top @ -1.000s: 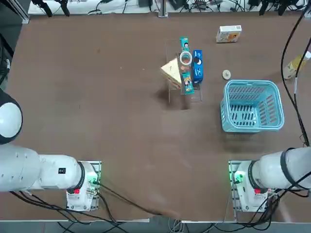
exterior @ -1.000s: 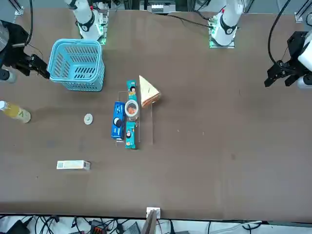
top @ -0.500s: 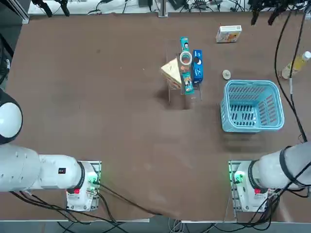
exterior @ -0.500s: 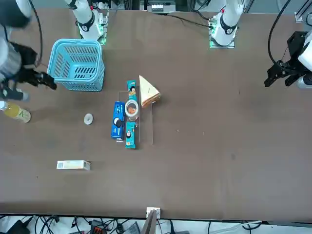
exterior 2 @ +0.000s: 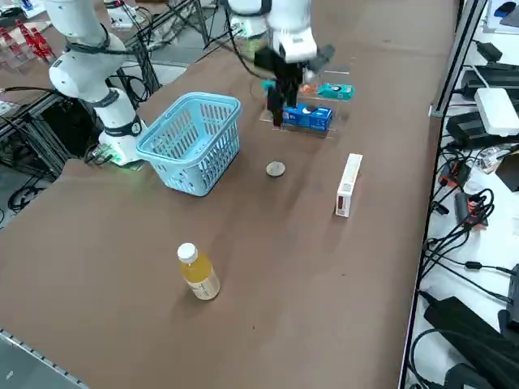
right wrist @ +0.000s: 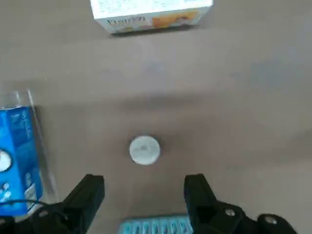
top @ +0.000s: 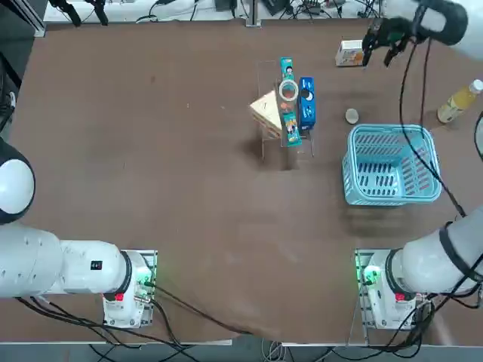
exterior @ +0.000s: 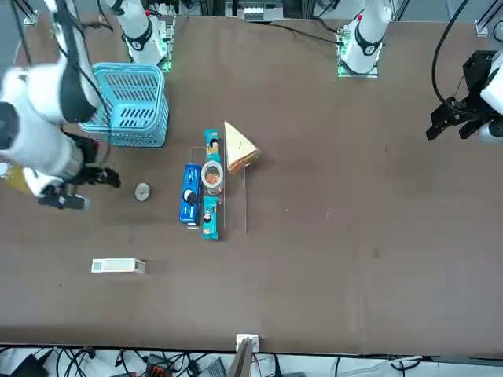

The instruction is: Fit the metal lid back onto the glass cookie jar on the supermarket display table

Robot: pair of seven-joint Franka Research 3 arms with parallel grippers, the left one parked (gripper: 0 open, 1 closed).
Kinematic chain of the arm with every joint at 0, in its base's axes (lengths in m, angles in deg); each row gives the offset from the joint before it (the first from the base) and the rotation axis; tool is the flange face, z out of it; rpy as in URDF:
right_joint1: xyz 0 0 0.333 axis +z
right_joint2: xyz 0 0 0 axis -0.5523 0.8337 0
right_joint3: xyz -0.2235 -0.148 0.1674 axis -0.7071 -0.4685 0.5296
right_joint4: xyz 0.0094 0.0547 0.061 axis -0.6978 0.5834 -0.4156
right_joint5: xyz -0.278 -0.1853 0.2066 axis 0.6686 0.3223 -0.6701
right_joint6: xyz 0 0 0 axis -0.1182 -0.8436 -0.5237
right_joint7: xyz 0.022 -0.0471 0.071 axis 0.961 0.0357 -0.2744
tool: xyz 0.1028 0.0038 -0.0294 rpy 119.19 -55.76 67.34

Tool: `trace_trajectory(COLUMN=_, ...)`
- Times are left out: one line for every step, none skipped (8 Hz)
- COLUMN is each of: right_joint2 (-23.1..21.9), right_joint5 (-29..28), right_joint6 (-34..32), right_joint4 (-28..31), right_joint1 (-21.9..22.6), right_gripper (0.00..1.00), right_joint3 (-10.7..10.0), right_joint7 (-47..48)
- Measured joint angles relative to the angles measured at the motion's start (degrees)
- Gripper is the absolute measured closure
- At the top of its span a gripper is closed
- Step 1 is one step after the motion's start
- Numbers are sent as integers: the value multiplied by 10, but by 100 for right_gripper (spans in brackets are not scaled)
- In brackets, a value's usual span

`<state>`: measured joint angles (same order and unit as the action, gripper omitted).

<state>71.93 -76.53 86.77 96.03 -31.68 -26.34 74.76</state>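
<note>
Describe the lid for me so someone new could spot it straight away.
On the brown tabletop, find the blue plastic basket. Just off its far left corner, away from the arm bases, lies the lid, a small, flat, pale grey disc. Unlike the nearby white box and yellow bottle, it is round and coin-like.

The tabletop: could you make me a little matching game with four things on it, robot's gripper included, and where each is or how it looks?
Things:
1. metal lid
2. basket
3. bottle
4. right gripper

Descriptions:
A. yellow contents, white cap, standing upright
B. open and empty, above the tabletop
C. small, round and pale, lying flat on the tabletop
D. light blue, with slotted sides

Right pairs: 1-C; 2-D; 3-A; 4-B
</note>
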Motion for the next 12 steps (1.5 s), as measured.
trace_trajectory(right_joint2=0, right_joint5=0, right_joint6=85, right_joint4=51, right_joint1=2, right_gripper=0, right_joint3=0, right_joint7=6)
trace_trajectory(right_joint2=0, right_joint5=0, right_joint6=158, right_joint4=96, right_joint1=5, right_gripper=0, right_joint3=0, right_joint7=12)
trace_trajectory(right_joint2=2, right_joint5=0, right_joint6=199, right_joint4=127, right_joint1=10, right_gripper=0, right_joint3=1, right_joint7=16)
trace_trajectory(right_joint2=9, right_joint5=0, right_joint6=218, right_joint4=144, right_joint1=18, right_gripper=0, right_joint3=1, right_joint7=18)
trace_trajectory(right_joint2=21, right_joint5=0, right_joint6=232, right_joint4=151, right_joint1=26, right_gripper=0, right_joint3=1, right_joint7=21)
trace_trajectory(right_joint2=36, right_joint5=0, right_joint6=241, right_joint4=153, right_joint1=33, right_gripper=0, right_joint3=1, right_joint7=23)
trace_trajectory(right_joint2=51, right_joint5=0, right_joint6=245, right_joint4=154, right_joint1=37, right_gripper=0, right_joint3=1, right_joint7=24)
trace_trajectory(right_joint2=62, right_joint5=0, right_joint6=247, right_joint4=154, right_joint1=38, right_gripper=0, right_joint3=1, right_joint7=25)
trace_trajectory(right_joint2=71, right_joint5=0, right_joint6=248, right_joint4=154, right_joint1=36, right_gripper=0, right_joint3=-1, right_joint7=25)
trace_trajectory(right_joint2=78, right_joint5=0, right_joint6=249, right_joint4=155, right_joint1=32, right_gripper=0, right_joint3=-4, right_joint7=25)
trace_trajectory(right_joint2=80, right_joint5=0, right_joint6=249, right_joint4=155, right_joint1=27, right_gripper=0, right_joint3=-6, right_joint7=25)
trace_trajectory(right_joint2=81, right_joint5=0, right_joint6=249, right_joint4=155, right_joint1=25, right_gripper=0, right_joint3=-6, right_joint7=25)
